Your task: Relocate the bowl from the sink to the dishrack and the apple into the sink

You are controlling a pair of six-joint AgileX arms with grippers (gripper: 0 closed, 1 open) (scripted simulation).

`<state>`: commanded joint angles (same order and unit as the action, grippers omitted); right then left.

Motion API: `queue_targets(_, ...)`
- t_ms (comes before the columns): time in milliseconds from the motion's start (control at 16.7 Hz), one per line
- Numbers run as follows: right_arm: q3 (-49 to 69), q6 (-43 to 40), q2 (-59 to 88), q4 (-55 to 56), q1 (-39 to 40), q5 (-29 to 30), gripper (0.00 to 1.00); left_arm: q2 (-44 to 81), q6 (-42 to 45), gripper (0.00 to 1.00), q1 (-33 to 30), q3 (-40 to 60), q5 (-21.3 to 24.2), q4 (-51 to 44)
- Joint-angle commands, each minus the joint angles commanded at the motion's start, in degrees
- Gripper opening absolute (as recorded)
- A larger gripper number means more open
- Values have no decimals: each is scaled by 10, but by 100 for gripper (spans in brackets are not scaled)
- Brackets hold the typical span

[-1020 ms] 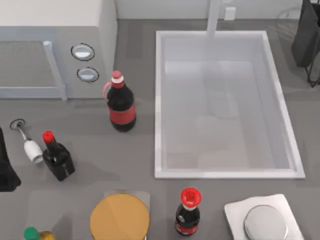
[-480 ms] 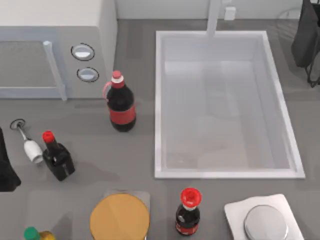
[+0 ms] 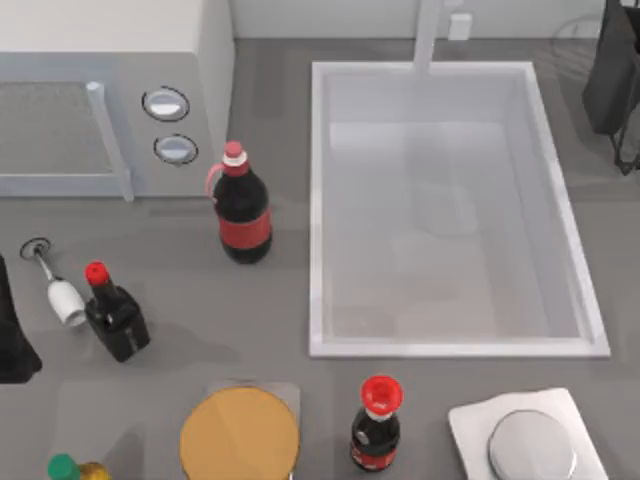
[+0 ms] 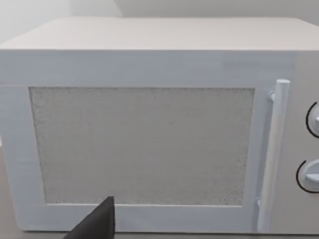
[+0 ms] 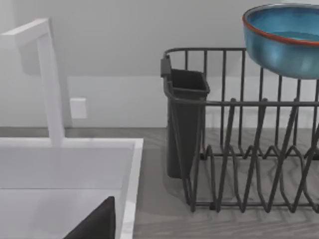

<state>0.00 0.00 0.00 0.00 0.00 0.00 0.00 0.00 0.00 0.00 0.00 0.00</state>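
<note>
The bowl (image 5: 284, 37) is out of the sink (image 3: 320, 200). In the right wrist view it sits high at the top rail of the dishrack (image 5: 239, 149), upright, but I cannot tell whether the wires carry it or it hangs just above them. The right gripper (image 5: 94, 224) is near the sink's far right corner, by the rack, and I cannot tell if it is wide or narrow. The left gripper (image 4: 97, 224) faces the microwave (image 4: 149, 134) at the table's left edge, and its state is just as unreadable.

The main risk, in my judgement, is the bowl. If it is perched on the rail rather than seated between the wires, it could tip out or slide toward the dark cup (image 5: 185, 119) at the rack's end. A careless pull-away by the right arm could nudge it, or clip the faucet (image 5: 47, 74).

The sink holds no apple, so 1 of the 2 moves remains. A reach across the table could topple the cola bottle (image 3: 243, 215) beside the sink — a tall, narrow thing.
</note>
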Motion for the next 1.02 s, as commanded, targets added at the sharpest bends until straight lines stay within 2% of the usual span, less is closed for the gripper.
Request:
queue_targets(780,1,0,1,-1,0,0,100,0,0,100,0,0,0,0)
queue_targets(1020,56,-15,61,-56,-17,-1,100,0,0,100,0,0,0,0)
